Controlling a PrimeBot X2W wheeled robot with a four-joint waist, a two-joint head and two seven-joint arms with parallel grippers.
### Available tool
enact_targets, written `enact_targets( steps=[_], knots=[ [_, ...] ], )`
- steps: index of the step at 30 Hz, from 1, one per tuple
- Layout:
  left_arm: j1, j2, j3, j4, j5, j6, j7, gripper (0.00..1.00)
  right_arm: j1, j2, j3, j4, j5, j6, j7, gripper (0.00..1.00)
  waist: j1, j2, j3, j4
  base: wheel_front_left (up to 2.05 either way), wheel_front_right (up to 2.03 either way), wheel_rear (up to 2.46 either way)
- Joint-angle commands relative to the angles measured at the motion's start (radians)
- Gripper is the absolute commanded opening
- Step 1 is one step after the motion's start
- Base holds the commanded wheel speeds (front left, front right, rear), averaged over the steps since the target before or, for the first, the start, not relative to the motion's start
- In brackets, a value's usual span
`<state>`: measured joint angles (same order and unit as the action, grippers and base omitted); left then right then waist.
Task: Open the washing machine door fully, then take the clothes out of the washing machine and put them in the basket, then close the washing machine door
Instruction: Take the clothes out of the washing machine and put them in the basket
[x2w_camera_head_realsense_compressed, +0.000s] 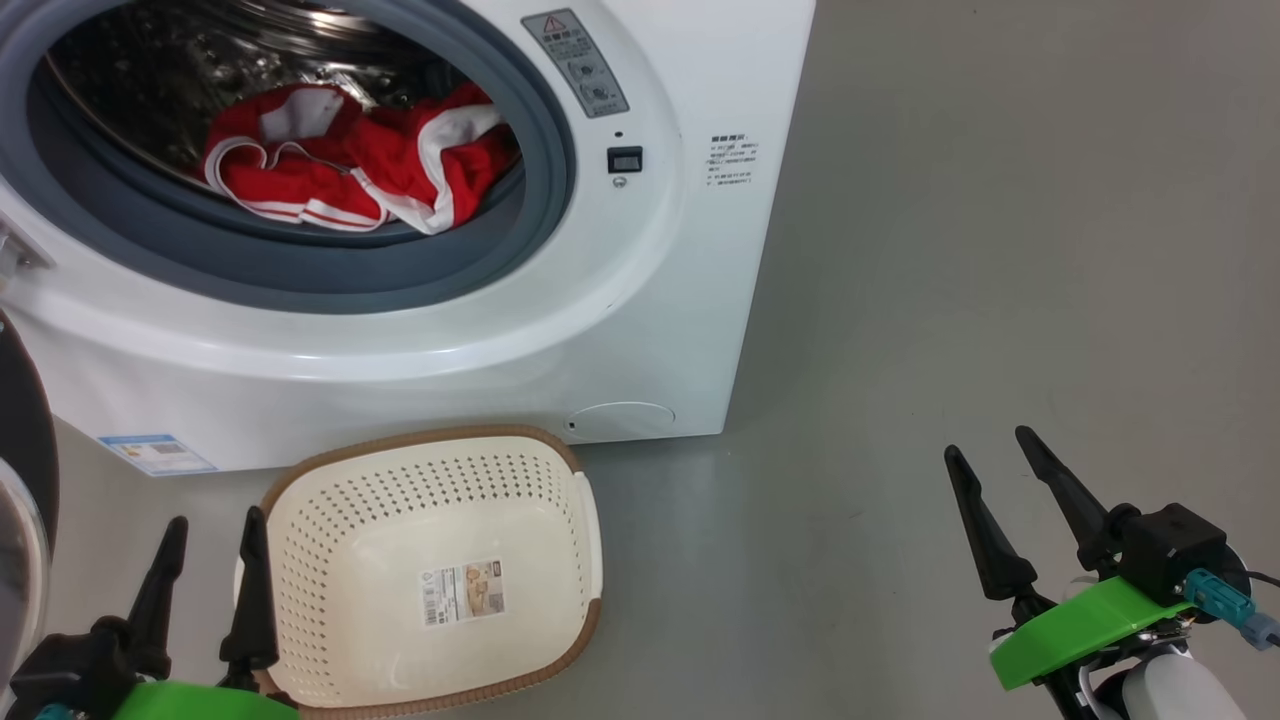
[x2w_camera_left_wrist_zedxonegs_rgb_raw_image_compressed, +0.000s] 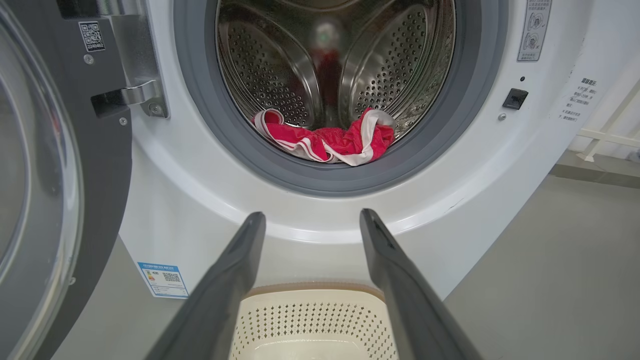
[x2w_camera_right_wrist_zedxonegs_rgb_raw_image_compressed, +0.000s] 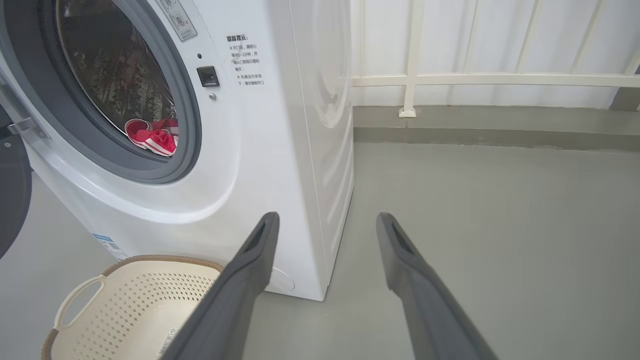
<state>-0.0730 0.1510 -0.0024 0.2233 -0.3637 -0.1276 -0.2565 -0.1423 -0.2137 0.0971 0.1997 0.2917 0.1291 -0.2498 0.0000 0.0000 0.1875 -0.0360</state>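
Observation:
The white washing machine (x2w_camera_head_realsense_compressed: 640, 330) stands with its drum mouth uncovered. Its black-rimmed door (x2w_camera_left_wrist_zedxonegs_rgb_raw_image_compressed: 45, 200) hangs swung out to the left, its edge also at the head view's left border (x2w_camera_head_realsense_compressed: 25, 500). The red clothes (x2w_camera_head_realsense_compressed: 350, 160) with white trim lie at the front of the steel drum (x2w_camera_left_wrist_zedxonegs_rgb_raw_image_compressed: 325, 140) (x2w_camera_right_wrist_zedxonegs_rgb_raw_image_compressed: 152, 137). The cream basket (x2w_camera_head_realsense_compressed: 430, 570) sits on the floor before the machine, holding nothing. My left gripper (x2w_camera_head_realsense_compressed: 215, 525) is open at the basket's left rim (x2w_camera_left_wrist_zedxonegs_rgb_raw_image_compressed: 312, 217). My right gripper (x2w_camera_head_realsense_compressed: 990, 445) is open over bare floor to the right (x2w_camera_right_wrist_zedxonegs_rgb_raw_image_compressed: 325, 220).
Grey floor (x2w_camera_head_realsense_compressed: 1000, 250) stretches to the right of the machine. In the right wrist view a white railing (x2w_camera_right_wrist_zedxonegs_rgb_raw_image_compressed: 475, 80) and a low kerb run behind that floor. A blue label (x2w_camera_head_realsense_compressed: 155, 453) sits low on the machine's front.

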Motion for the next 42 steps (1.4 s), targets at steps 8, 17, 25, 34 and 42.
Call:
enact_targets(
  steps=[8, 17, 25, 34, 42],
  knots=[
    [-0.047, 0.018, 0.020, -0.003, 0.005, -0.003, -0.005, 1.00, -0.018, -0.004, 0.026, -0.026, -0.009, 0.002, -0.012, 1.00, 0.0000, 0.0000, 0.010, 0.002, 0.00, 0.00, 0.00],
    [-0.168, -0.004, 0.001, 0.104, 0.018, -0.003, -0.005, 1.00, -0.047, 0.006, 0.039, -0.028, -0.011, 0.002, -0.012, 1.00, 0.0000, 0.0000, 0.064, 0.005, 0.00, 0.00, 0.00],
    [-0.412, 0.012, -0.029, 0.307, 0.068, -0.003, -0.005, 1.00, -0.099, 0.024, 0.065, -0.025, -0.012, 0.002, -0.012, 1.00, 0.0000, 0.0000, 0.135, -0.013, 0.00, 0.00, 0.00],
    [-0.713, 0.041, -0.069, 0.583, 0.125, 0.017, 0.017, 1.00, -0.145, 0.045, 0.087, -0.024, -0.010, 0.002, -0.012, 1.00, 0.0000, 0.0000, 0.201, -0.044, 0.00, 0.00, 0.00],
    [-0.952, 0.060, -0.114, 0.759, 0.168, 0.041, 0.095, 1.00, -0.190, 0.048, 0.098, -0.024, -0.009, 0.002, -0.012, 1.00, 0.0000, 0.0000, 0.264, -0.055, 0.00, 0.00, 0.00]
  ],
)
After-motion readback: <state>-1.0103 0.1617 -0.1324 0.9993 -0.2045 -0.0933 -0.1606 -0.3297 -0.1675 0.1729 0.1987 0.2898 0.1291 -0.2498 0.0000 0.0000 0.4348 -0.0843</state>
